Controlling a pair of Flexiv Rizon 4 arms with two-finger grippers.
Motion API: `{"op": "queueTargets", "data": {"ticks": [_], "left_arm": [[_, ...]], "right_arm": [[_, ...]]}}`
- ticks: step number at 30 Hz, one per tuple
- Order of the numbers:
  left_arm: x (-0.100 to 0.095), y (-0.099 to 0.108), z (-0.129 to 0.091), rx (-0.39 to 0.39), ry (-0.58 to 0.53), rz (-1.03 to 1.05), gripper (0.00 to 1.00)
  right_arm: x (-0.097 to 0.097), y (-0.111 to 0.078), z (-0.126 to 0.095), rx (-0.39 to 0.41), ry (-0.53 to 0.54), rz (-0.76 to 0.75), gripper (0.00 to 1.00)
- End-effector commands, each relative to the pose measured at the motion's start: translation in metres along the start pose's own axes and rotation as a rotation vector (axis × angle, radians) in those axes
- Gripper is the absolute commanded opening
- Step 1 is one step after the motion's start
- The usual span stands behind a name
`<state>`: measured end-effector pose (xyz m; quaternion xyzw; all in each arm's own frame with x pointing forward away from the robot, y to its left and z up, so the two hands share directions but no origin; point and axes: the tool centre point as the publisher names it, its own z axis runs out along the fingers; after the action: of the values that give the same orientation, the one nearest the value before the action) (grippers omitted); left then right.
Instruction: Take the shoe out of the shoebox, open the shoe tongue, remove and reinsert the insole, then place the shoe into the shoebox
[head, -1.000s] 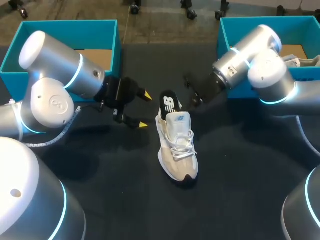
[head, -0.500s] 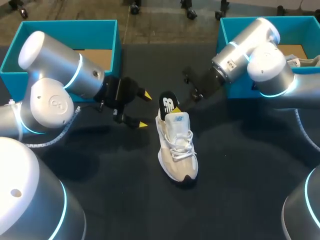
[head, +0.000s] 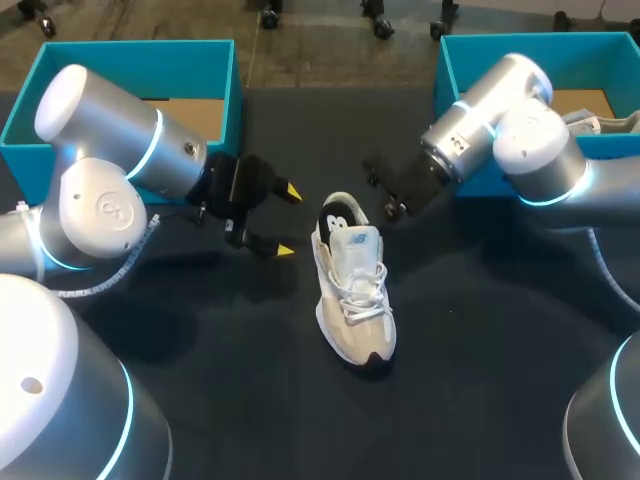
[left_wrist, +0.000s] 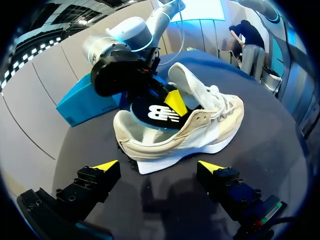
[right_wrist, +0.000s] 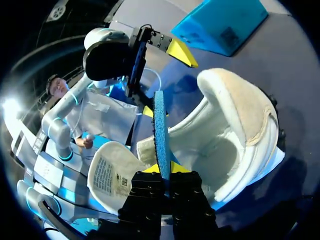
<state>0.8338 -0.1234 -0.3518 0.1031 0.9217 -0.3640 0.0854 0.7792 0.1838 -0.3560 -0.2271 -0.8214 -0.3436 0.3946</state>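
The right claw (right_wrist: 163, 167) pinches the insole (right_wrist: 159, 125) (partly inside the shoe (head: 355, 290)); the left claw (head: 289, 220) stands wide open, empty.

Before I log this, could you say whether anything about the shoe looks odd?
Yes: the insole stands on edge, partly out of the shoe at its heel, pinched by the right gripper rather than lying flat.
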Motion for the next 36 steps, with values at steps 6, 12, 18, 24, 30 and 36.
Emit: {"op": "queueTargets", "data": {"ticks": [6,12,18,24,30,36], "left_arm": [[-0.001,0.0,0.003,0.004,0.0,0.007,1.0],[-0.002,0.0,0.002,0.002,-0.001,0.009,1.0],[-0.003,-0.002,0.001,0.0,-0.002,0.013,1.0],[-0.003,-0.003,0.0,-0.002,-0.003,0.014,1.0],[-0.002,-0.004,0.0,-0.003,-0.003,0.015,1.0],[-0.002,-0.005,0.001,-0.002,-0.002,0.017,1.0]], "right_arm": [[-0.001,0.007,-0.008,0.002,-0.05,-0.018,0.33],[-0.004,0.02,-0.018,0.005,-0.081,-0.058,0.35],[-0.011,0.031,-0.019,0.008,-0.078,-0.085,0.35],[-0.019,0.03,-0.012,0.007,-0.062,-0.076,0.0],[-0.014,0.02,-0.008,0.002,-0.05,-0.048,0.0],[-0.013,0.01,-0.002,0.013,-0.036,-0.005,0.0]]}}
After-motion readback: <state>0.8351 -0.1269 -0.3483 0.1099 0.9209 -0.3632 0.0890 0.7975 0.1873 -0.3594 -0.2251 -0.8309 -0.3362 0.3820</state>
